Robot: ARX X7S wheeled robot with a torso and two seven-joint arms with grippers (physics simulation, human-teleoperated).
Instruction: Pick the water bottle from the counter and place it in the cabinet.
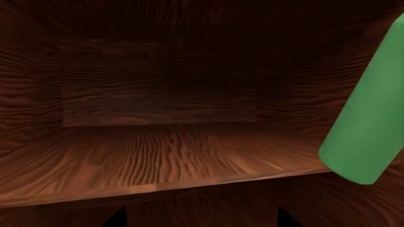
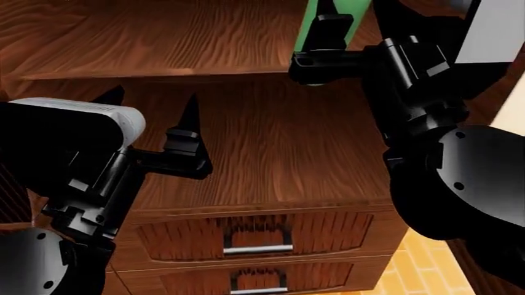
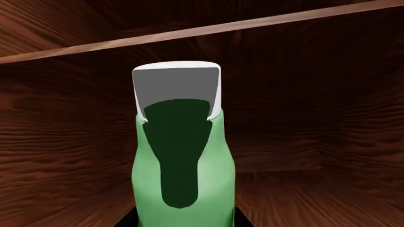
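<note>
Head view, top centre: right gripper [image 2: 324, 43] jaws clamp upright water bottle [image 2: 310, 27] in front of cabinet [image 2: 164, 37]; left gripper [image 2: 152, 126] jaws wide, empty.

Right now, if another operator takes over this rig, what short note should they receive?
Right gripper: shut on the water bottle, held in front of the cabinet opening, its base above the shelf, not yet set down.
Left gripper: open, empty, near the cabinet above the drawers.
Done: the bottle is picked up and brought to the cabinet.
Left: lower it onto a shelf, release, withdraw.
</note>
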